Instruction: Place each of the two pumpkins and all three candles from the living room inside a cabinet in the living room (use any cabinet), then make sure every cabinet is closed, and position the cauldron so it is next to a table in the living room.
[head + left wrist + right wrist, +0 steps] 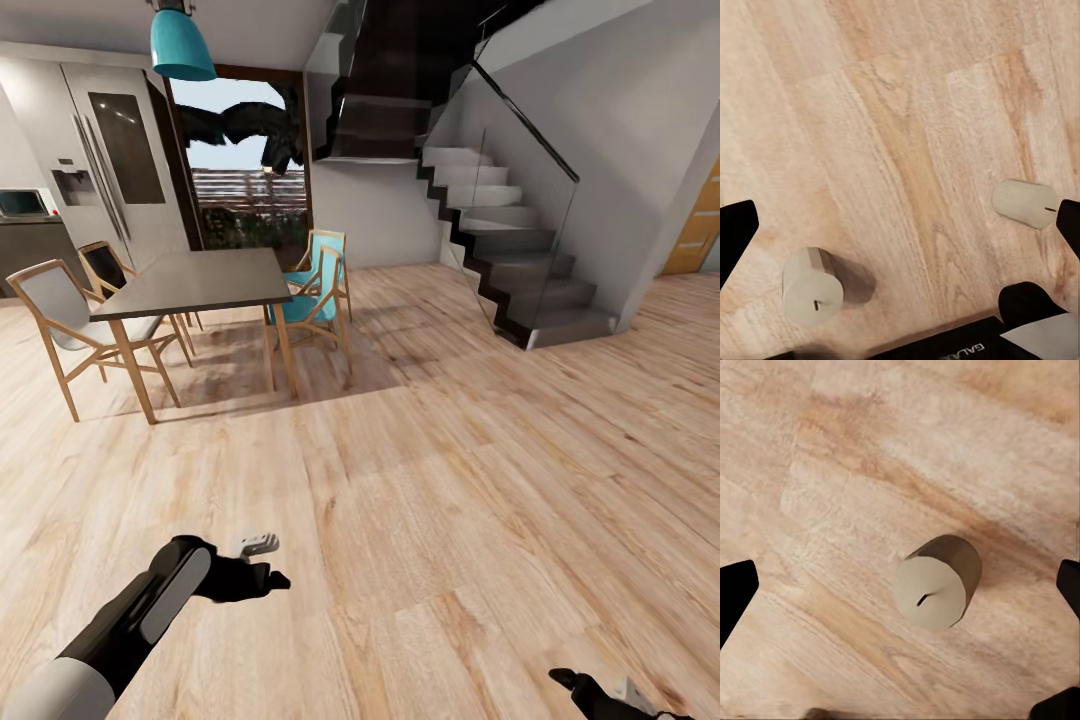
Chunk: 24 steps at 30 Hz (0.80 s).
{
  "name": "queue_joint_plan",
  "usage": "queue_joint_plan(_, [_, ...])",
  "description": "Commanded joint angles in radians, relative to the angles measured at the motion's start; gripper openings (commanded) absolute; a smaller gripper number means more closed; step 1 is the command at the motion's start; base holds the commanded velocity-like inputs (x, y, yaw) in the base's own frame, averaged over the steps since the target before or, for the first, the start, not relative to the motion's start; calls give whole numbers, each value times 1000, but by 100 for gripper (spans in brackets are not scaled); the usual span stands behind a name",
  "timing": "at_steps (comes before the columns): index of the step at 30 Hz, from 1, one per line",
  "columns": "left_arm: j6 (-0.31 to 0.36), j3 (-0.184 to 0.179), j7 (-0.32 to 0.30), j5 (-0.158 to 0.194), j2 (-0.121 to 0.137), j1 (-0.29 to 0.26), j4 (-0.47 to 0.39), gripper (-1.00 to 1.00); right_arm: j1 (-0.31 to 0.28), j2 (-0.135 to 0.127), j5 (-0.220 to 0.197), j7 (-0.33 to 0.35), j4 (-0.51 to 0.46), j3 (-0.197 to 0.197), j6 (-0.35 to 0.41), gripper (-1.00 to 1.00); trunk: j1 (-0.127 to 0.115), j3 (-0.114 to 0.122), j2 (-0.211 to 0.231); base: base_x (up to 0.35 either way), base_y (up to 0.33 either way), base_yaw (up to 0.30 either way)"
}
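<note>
pale wood floor (450,480), dark dining table (195,282), grey staircase (510,240) beyond.

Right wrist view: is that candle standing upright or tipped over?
Upright. The candle stands on the wood floor, its round top and wick facing the camera, between the open right gripper's fingertips, untouched.

One beige candle (936,583) stands on the wooden floor (832,472) between the gripper's spread fingertips (735,592).

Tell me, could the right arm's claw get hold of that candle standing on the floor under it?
Probably yes: the candle stands upright on bare wooden floor, between the right gripper's spread fingers, with nothing else near it.
</note>
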Motion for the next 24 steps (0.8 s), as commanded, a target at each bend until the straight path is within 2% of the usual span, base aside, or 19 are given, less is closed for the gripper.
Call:
queue_joint_plan(1, [2, -1, 3, 0, -4, -1, 10, 100, -3, -1, -8, -29, -20, 16, 20, 100, 0, -1, 0, 0, 0, 0])
queue_joint_plan(2, [2, 1, 4, -1, -9, -1, 24, 100, -4, -2, -7, -50, -34, 22, 27, 100, 0, -1, 0, 0, 0, 0])
queue_joint_plan(3, [2, 2, 5, -2, -12, -1, 37, 100, -6, -2, -7, -141, -99, 43, 55, 100, 0, -1, 0, 0, 0, 0])
queue_joint_plan(4, [2, 2, 5, -3, -14, -2, 43, 100, -7, -2, -7, -183, -131, 48, 69, 100, 0, -1, 0, 0, 0, 0])
queue_joint_plan(5, [2, 4, 5, -4, -16, -2, 51, 100, -8, -2, -7, -261, -195, 57, 92, 100, 0, -1, 0, 0, 0, 0])
queue_joint_plan(6, [2, 5, 6, -4, -17, -2, 56, 100, -8, -2, -8, -343, -264, 62, 110, 100, 0, -1, 0, 0, 0, 0])
queue_joint_plan(7, [2, 5, 6, -5, -18, -2, 58, 100, -9, -2, -9, -382, -296, 64, 116, 100, 0, -1, 0, 0, 0, 0])
queue_joint_plan(10, [2, 8, 6, -5, -18, -3, 64, 100, -10, 1, -8, -628, -463, 69, 136, 100, 0, -1, 0, 0, 0, 0])
queue_joint_plan(11, [2, 8, 6, -5, -18, -3, 65, 100, -11, 2, -8, -662, -486, 70, 138, 100, 0, -1, 0, 0, 0, 0])
queue_joint_plan(14, [1, 9, 6, -4, -18, -3, 66, 100, -21, 3, -7, -707, -552, 73, 142, 100, 0, -1, 0, 0, 0, 0])
queue_joint_plan(19, [0, 12, 6, -3, -18, -3, 66, 100, -26, 2, -6, -723, -635, 77, 146, 100, 0, -1, 0, 0, 0, 0])
queue_joint_plan(22, [-4, 50, 7, -5, -20, -3, 76, 100, -26, 3, -5, -724, -649, 79, 154, 100, 0, -1, 0, 0, 0, 0])
queue_joint_plan(24, [-8, 60, 7, -7, -21, -3, 82, 100, -27, 4, -5, -724, -651, 80, 158, 100, 0, -1, 0, 0, 0, 0])
